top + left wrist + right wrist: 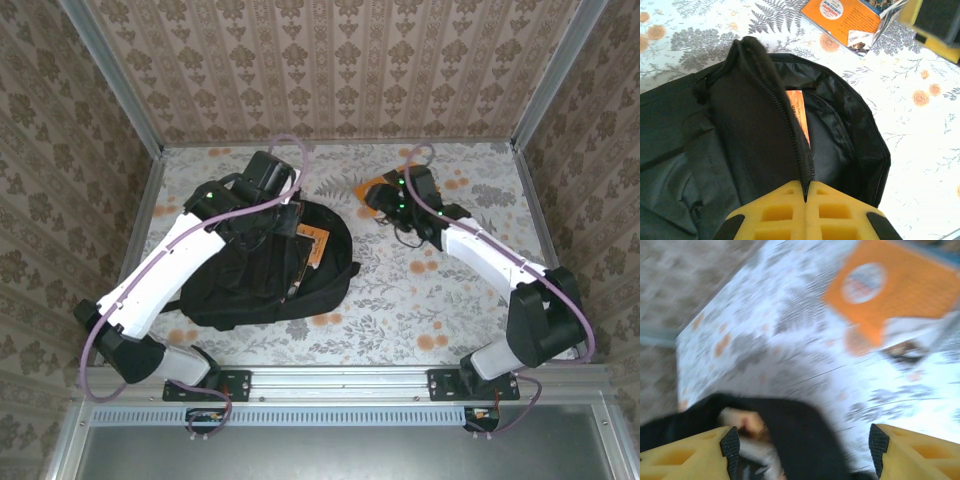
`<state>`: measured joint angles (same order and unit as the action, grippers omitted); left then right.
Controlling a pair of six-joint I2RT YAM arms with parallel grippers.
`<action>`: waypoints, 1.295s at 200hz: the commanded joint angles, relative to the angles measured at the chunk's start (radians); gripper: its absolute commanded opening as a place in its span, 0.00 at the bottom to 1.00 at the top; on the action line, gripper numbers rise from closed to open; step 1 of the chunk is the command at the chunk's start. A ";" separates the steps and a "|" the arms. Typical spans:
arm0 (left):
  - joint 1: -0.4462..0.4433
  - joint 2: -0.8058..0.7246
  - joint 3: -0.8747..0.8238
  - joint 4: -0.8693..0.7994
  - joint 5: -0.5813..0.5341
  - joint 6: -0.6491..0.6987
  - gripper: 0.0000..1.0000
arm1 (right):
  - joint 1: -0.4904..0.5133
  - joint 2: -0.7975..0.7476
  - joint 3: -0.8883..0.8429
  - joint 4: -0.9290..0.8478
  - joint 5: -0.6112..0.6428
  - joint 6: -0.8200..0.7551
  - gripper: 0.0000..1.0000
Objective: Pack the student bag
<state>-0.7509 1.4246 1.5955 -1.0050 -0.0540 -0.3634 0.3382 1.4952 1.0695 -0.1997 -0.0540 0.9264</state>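
Left wrist: left gripper (pixel 805 192) is pinching the student bag (pixel 740 150) open by its zipper edge, one orange book (pixel 799 112) lying inside; right gripper (pixel 804 445) is gaping empty, second book (pixel 842 20) waiting outside.

The student bag (pixel 740 150) is matt black woven cloth, and its inner lining (pixel 840 145) is smoother with a faint sheen. The left fingers (pixel 780 217) at the bag's zip edge are matt yellow moulded plastic. Beyond the bag, the orange book (pixel 845 20) has a glossy paper cover and lies on a smooth, floral-printed counter (pixel 920 145).
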 commanded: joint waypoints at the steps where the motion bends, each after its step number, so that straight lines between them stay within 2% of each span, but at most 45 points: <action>1: 0.005 0.038 -0.025 0.065 0.038 -0.027 0.00 | -0.097 0.048 -0.043 -0.034 0.006 0.063 0.70; 20: 0.007 0.060 -0.039 0.092 0.042 -0.036 0.00 | -0.163 0.132 -0.022 -0.027 -0.032 0.088 0.69; 42: 0.020 0.082 -0.051 0.112 0.055 -0.044 0.00 | -0.196 0.243 0.058 -0.064 -0.023 0.103 0.67; 81: 0.054 0.077 -0.094 0.138 0.081 -0.046 0.00 | -0.208 0.424 0.224 -0.119 -0.038 0.121 0.53; 109: 0.082 0.059 -0.121 0.138 0.098 -0.040 0.00 | -0.209 0.507 0.306 -0.153 -0.029 0.126 0.49; 160: 0.135 0.032 -0.149 0.144 0.125 -0.032 0.00 | -0.211 0.577 0.373 -0.206 0.012 0.127 0.36; 168: 0.140 0.030 -0.152 0.146 0.126 -0.031 0.00 | -0.212 0.585 0.380 -0.214 0.016 0.125 0.33; 186: 0.146 0.029 -0.154 0.148 0.132 -0.030 0.00 | -0.214 0.601 0.392 -0.228 0.024 0.117 0.19; 205: 0.150 0.028 -0.155 0.146 0.127 -0.031 0.00 | -0.216 0.611 0.393 -0.233 0.028 0.115 0.10; 223: 0.150 0.025 -0.160 0.148 0.118 -0.029 0.00 | -0.220 0.609 0.392 -0.230 0.028 0.109 0.06; 233: 0.151 0.024 -0.158 0.146 0.112 -0.028 0.00 | -0.222 0.601 0.389 -0.227 0.027 0.102 0.00; 259: 0.152 0.014 -0.160 0.143 0.087 -0.023 0.00 | -0.226 0.558 0.366 -0.210 0.028 0.090 0.00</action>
<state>-0.6109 1.4738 1.4521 -0.8589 0.0647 -0.3931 0.1249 2.0769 1.4479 -0.3851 -0.0559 1.0424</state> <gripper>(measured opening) 0.047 0.060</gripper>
